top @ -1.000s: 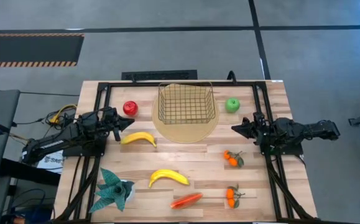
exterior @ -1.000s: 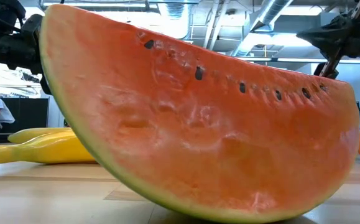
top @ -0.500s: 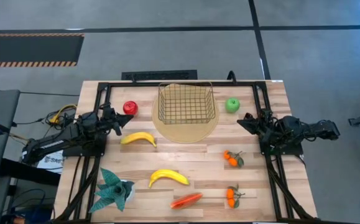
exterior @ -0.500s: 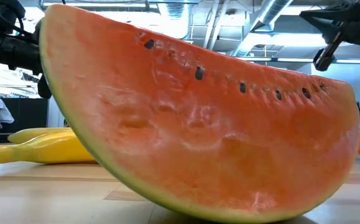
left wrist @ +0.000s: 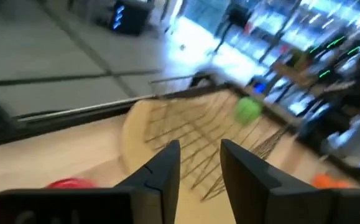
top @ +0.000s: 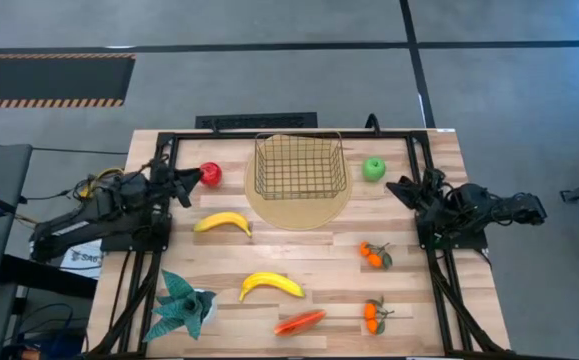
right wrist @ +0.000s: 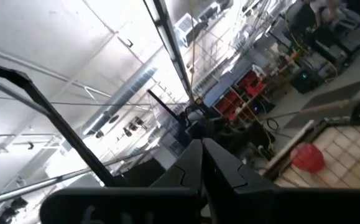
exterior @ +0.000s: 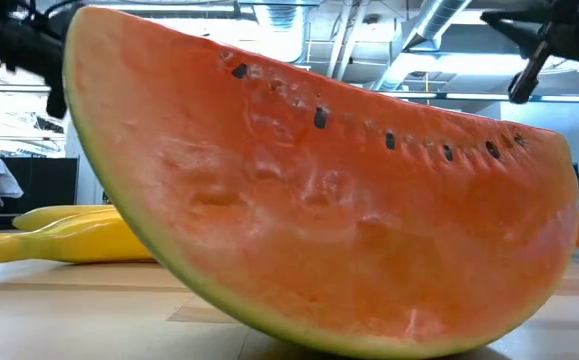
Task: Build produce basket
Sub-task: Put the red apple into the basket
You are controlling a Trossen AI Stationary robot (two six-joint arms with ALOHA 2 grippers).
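Okay, nothing is in the basket (top: 301, 167) yet; I see it sitting on the round tan mat (top: 299, 212) at the far middle of the table (top: 429, 330), likely parked there so both arms can reach it. My left gripper (top: 191, 177) is just beside the red apple (top: 210, 174), and in the left wrist view its fingers (left wrist: 161, 171) stand a narrow gap apart with nothing between them, so I judge I'm lining up on that apple first since it's the nearest piece. The right gripper (top: 401, 187) hovers near the green apple (top: 373, 168), raised and tilted upward, fingers pressed together, holding nothing. One banana (top: 223, 222) lies just in front of the left arm, the other banana (top: 271, 285) nearer the front, with the tangerine clusters (top: 374, 254) and watermelon slice spread out well apart, probably so each can be grabbed alone. The teal plant (top: 181, 305) sits at the front left. The watermelon slice (exterior: 319, 190) blocks the low view.
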